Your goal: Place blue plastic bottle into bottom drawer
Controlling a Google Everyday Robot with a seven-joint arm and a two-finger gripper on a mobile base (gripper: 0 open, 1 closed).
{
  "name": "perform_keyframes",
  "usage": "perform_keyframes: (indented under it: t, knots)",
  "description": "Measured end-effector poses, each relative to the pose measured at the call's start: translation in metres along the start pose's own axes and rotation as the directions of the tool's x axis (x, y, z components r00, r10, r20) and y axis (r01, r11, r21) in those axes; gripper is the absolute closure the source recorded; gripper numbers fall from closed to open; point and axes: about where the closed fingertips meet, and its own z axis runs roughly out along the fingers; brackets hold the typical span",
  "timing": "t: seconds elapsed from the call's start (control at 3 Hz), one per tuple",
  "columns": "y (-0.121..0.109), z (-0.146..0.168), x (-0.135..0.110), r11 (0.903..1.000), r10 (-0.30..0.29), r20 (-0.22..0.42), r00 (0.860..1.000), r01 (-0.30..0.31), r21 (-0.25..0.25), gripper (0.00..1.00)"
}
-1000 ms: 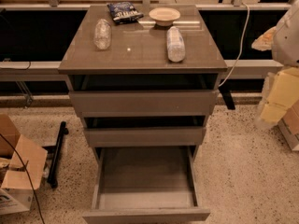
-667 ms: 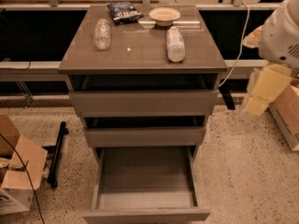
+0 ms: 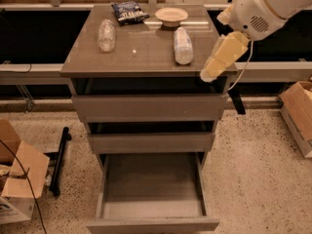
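While the bottom drawer (image 3: 152, 224) stands pulled open at the near side, the gripper (image 3: 214, 67) hangs over the near right corner of the cabinet top (image 3: 141, 57); it is open. Just left of it the blue plastic bottle (image 3: 183, 46) lies on its side. Farther away are a crinkled bottle (image 3: 106, 34), a dark bag (image 3: 129, 11) and a bowl (image 3: 171, 16).

- The gripper (image 3: 214, 68), blurred, hangs at the cabinet (image 3: 146, 57) top's near right corner, leaving it in view.
- Its arm (image 3: 265, 6) runs off the top right edge.
- The bottom drawer (image 3: 151, 224) front is cut by the lower edge.
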Motion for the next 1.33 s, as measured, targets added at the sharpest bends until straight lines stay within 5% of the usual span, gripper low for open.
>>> perform_keyframes:
  t: [0.67,1.0,1.33]
  knots:
    - [-0.002,0.016,-0.006,0.9988,0.049,0.055,0.997,-0.049,-0.001,0.00]
    - [-0.030,0.046,-0.023,0.9933,0.108,0.160,0.981,-0.113,0.023,0.00]
    - [-0.084,0.099,-0.037,0.9746,0.202,0.271,0.941,-0.220,0.040,0.00]
